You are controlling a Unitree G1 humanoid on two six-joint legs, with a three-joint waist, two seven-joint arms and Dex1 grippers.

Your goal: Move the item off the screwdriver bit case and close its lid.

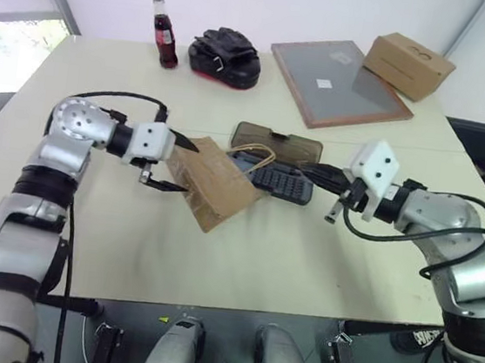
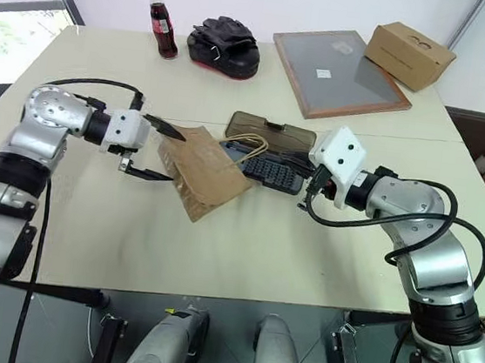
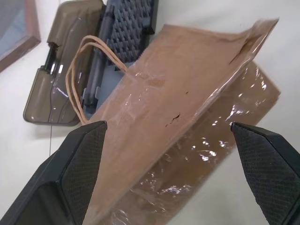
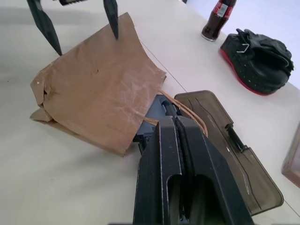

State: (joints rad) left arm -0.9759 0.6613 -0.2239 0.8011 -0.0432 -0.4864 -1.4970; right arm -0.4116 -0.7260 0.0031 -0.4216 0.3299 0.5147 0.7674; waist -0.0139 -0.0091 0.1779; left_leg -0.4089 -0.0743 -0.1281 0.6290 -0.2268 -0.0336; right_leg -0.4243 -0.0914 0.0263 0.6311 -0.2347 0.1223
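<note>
Left wrist view shows your left gripper (image 3: 166, 176) spread wide around the light, crushable paper bag (image 3: 187, 117); pinch its stiffer folded edge while your right gripper (image 4: 180, 124) is closed.

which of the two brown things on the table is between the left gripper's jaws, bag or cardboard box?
The kraft paper bag. The open left gripper straddles its end beside the bit case; the cardboard box sits untouched at the table's far right corner.

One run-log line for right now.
left gripper: open, straddling brown kraft paper bag | bag: overlapping dark bit case | right gripper: shut
</note>
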